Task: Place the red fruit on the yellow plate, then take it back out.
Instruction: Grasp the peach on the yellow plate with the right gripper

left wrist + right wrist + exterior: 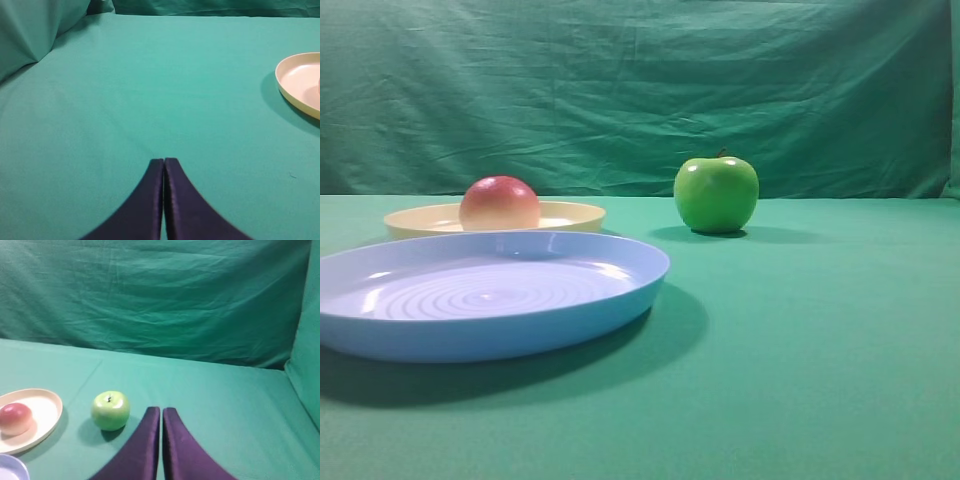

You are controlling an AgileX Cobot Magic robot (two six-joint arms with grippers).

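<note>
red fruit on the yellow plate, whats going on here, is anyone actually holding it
Nothing is being handled right now. The round red peach-like fruit sits in the shallow cream-yellow plastic plate, untouched. The left gripper and right gripper both hover shut and empty over the green cloth table. A glossy green apple stands off to the side, and a larger light-blue ringed plate lies empty nearer the camera.

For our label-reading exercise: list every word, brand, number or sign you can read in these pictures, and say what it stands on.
None: the red fruit, yellow plate, green apple, blue plate and green cloth carry no writing.
</note>
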